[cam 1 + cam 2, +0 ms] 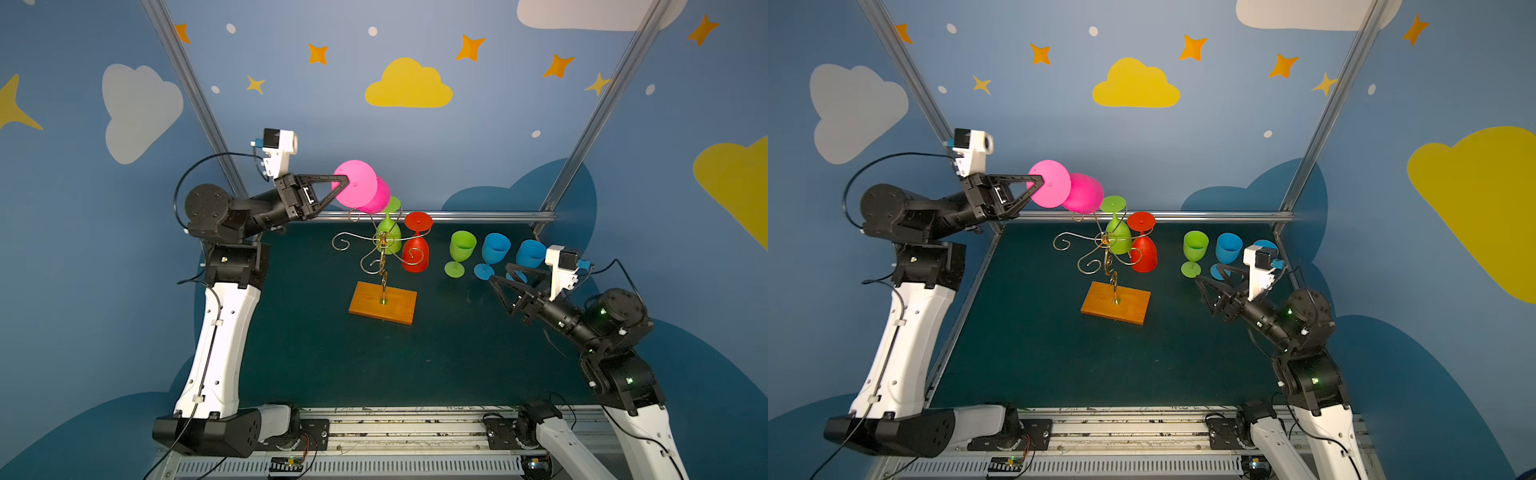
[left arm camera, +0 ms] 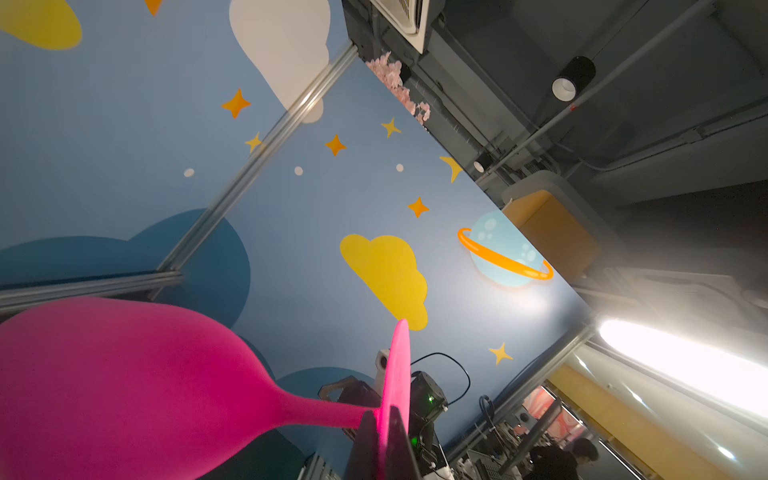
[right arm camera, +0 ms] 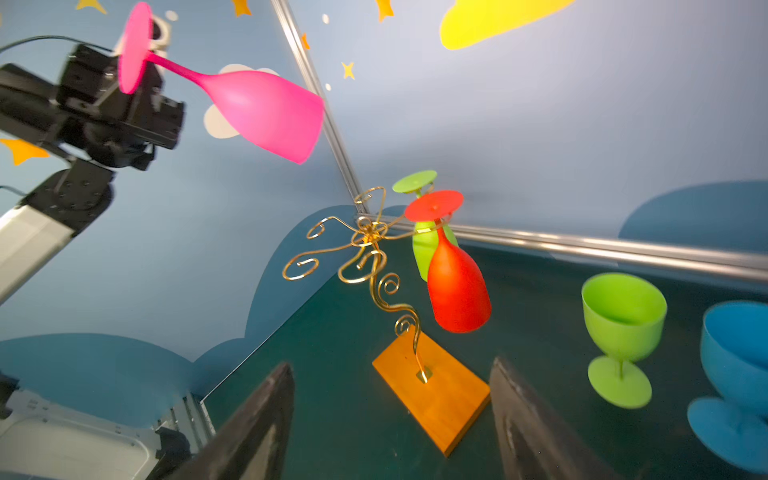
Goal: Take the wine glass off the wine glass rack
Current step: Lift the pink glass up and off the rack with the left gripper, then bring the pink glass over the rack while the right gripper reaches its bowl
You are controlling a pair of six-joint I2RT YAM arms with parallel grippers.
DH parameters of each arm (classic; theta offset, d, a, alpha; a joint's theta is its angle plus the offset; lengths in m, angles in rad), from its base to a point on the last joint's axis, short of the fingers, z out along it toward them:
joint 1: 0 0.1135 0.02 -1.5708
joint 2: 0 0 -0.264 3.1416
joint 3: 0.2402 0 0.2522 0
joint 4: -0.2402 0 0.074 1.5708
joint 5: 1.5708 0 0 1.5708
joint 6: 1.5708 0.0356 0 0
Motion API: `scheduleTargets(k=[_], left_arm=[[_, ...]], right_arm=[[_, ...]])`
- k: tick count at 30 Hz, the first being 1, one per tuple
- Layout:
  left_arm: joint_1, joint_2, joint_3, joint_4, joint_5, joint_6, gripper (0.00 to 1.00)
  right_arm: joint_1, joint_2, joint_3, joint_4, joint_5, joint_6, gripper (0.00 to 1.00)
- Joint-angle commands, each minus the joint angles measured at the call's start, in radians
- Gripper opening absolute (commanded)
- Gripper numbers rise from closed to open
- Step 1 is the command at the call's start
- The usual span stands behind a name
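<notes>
1. The left tool (image 1: 343, 183) is clamped narrow on the foot disc of the pink wine glass (image 1: 370, 195). The glass lies nearly sideways in the air, clear of the wine glass rack (image 1: 399, 305) and above its far arms.
2. The right tool (image 1: 500, 276) stands wide, holding nothing, low beside the blue glasses (image 1: 494, 249).
3. A red glass (image 1: 415, 254) and a hanging green glass (image 1: 390, 233) hang bowl-down on the rack. A standing green glass (image 1: 461, 248) and the two blue ones stand upright on the bench (image 1: 316, 332).

Rack (image 1: 376, 302) mid-desk (image 1: 316, 357), near hung glass (image 1: 415, 254) on its right arm, far hung glass (image 1: 390, 232) just behind, three standing glasses (image 1: 460, 249) in a row on the desk to the right, right jaws just before the rightmost, held glass (image 1: 365, 191) in left jaws above the rack's left rear.
</notes>
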Motion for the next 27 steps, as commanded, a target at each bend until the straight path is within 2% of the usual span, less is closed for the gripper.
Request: scheduleTargets(k=[1, 7, 12, 18, 27], left_arm=[[-0.057, 0.032, -0.005, 0.083, 0.018, -0.051, 0.03], [-0.134, 0.083, 0.012, 0.113, 0.056, -0.105, 0.03], [-0.193, 0.109, 0.021, 0.1, 0.081, -0.117, 0.03], [-0.246, 0.111, -0.01, 0.082, 0.093, -0.111, 0.03], [-0.282, 0.103, -0.072, 0.093, 0.093, -0.112, 0.03]], right_arm=[[0.074, 0.057, 0.069, 0.092, 0.024, -0.097, 0.74], [0.315, 0.165, 0.155, 0.084, 0.184, -0.353, 0.77], [0.436, 0.249, 0.182, 0.118, 0.29, -0.513, 0.83], [0.45, 0.337, 0.199, 0.216, 0.317, -0.545, 0.88], [0.45, 0.414, 0.218, 0.27, 0.344, -0.556, 0.9]])
